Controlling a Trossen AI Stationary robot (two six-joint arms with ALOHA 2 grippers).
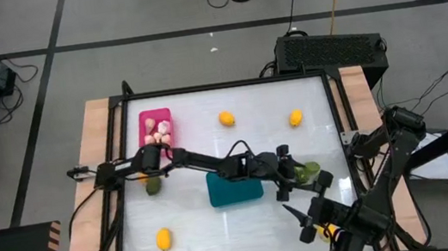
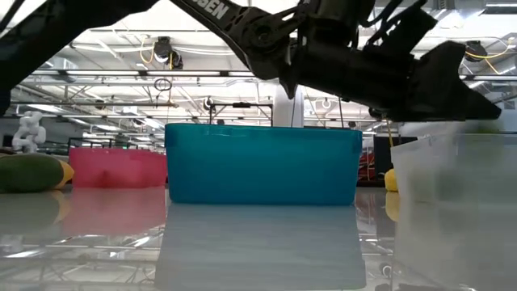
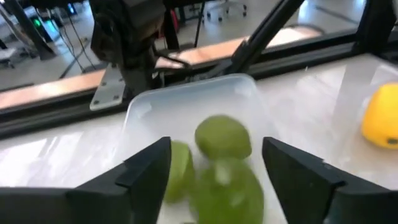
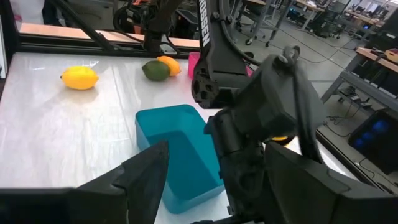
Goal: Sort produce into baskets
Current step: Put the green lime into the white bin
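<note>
I see the left tool (image 1: 311, 182) spread wide above the clear bin (image 3: 193, 106) at 4 o'clock; the right tool (image 1: 304, 221) waits wide beside it, near the worktop (image 1: 220, 230) edge.

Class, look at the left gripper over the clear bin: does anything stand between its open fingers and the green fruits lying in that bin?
A green fruit, just let go, does. The left gripper hangs open directly above the clear bin, and the other green fruits lie in plain sight between its fingers. The right gripper waits open nearby, off to the side.
</note>
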